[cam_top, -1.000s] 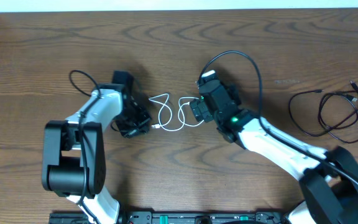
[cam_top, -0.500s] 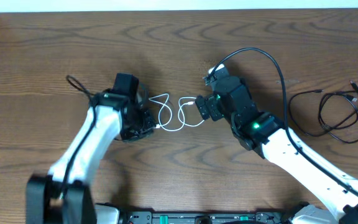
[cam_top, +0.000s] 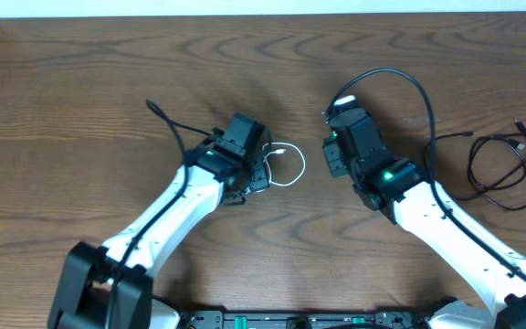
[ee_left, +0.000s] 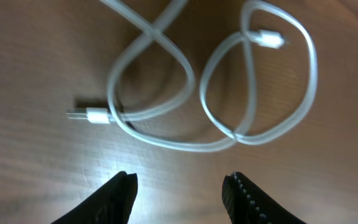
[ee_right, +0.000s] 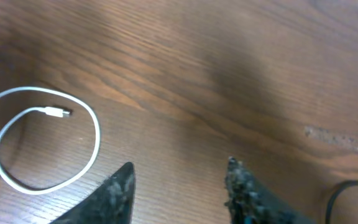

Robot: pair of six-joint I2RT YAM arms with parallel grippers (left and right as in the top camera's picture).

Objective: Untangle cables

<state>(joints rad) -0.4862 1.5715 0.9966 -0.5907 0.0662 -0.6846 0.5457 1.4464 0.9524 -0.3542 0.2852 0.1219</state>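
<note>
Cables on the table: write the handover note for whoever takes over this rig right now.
Left hand: open and empty, just short of the thin white cable.
Right hand: open and empty, over the bare brown wooden table, beside the white cable's loop.
Thin black cable: in a loose heap at the table's right edge.
Done: the two cables lie apart, not touching.
Left: the white cable crosses itself in several loops. Pulling its plug ends apart would probably lay it out. The black one is looped too.
</note>
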